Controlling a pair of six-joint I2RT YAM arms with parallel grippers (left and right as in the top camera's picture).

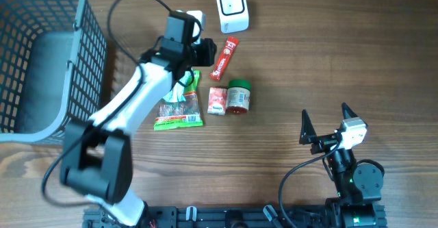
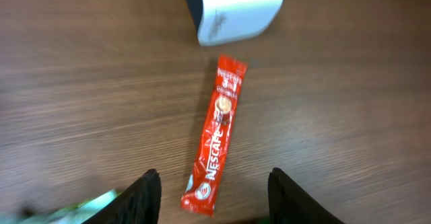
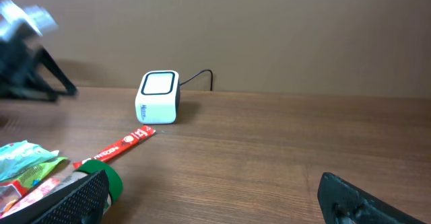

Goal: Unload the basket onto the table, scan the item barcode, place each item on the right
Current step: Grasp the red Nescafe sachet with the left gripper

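1. Left claw (image 2: 213, 175) part-spread, empty; fingers (image 2: 143, 198) on either side of the red Nescafé sachet (image 2: 215, 140), not touching it.
2. Right claw (image 1: 324, 113) gaping wide, nothing in it.
3. Hidden/unclear: no barcode visible on sachet in any view. Left fingers cut off by bottom edge of wrist view. Scanner (image 2: 232, 9) cropped at top there. Green snack bag (image 1: 179, 108) partly under left arm in overhead. Right wrist view shows own fingers only as dark stubs in lower corners.
4. Pose: left arm stretched diagonally from near-left base twd far middle, wrist cam looking straight down. Right arm folded low at near-right, claw pointing away from base.
5. Sachet flat on surface (image 1: 308, 50), slightly tilted, just on the near side of the scanner, small gap btwn.
6. Overhead only: wire basket (image 1: 89, 43) far left. Overhead and right wrist: green-lid jar (image 1: 239, 96) beside small red pack (image 1: 217, 100). Right wrist only: scanner's cable at rear.
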